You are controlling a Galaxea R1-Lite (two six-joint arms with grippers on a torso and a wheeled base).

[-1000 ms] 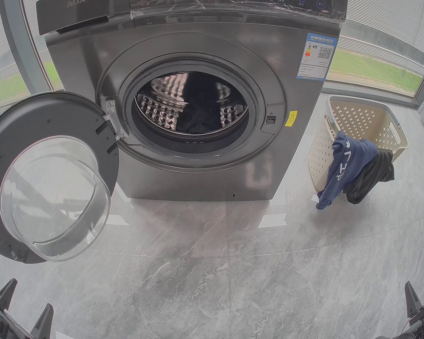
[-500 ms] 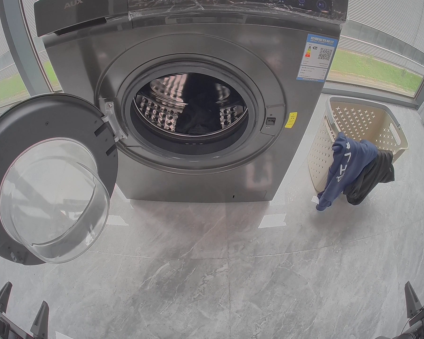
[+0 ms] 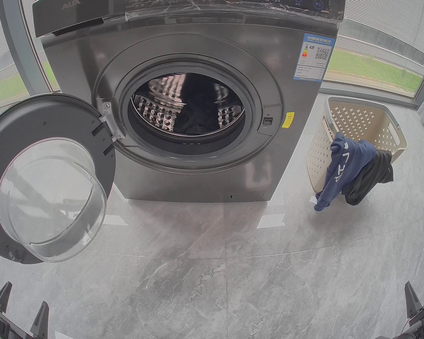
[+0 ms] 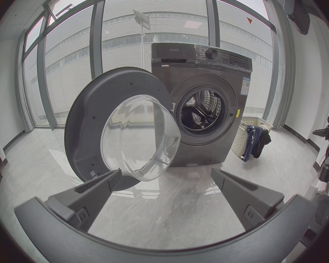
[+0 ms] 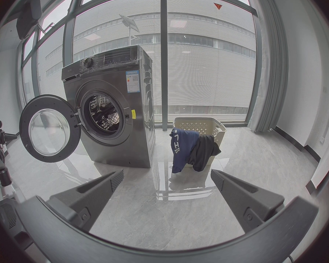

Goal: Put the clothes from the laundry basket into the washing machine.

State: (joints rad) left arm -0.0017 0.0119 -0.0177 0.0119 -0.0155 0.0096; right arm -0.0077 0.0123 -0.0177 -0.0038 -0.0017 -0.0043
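though the camera has shifted a touch, the clothes (image 3: 346, 165) still drape the laundry basket (image 3: 362, 118) rim at centre right; left gripper (image 4: 165, 172) and right gripper (image 5: 166, 172) gape empty, no pickup yet.

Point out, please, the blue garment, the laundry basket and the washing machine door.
blue garment (image 3: 346, 165): head view, middle of the cloth draped over the rim.
laundry basket (image 3: 362, 121): head view, far perforated inner wall.
washing machine door (image 3: 42, 116): head view, dark frame above the glass.
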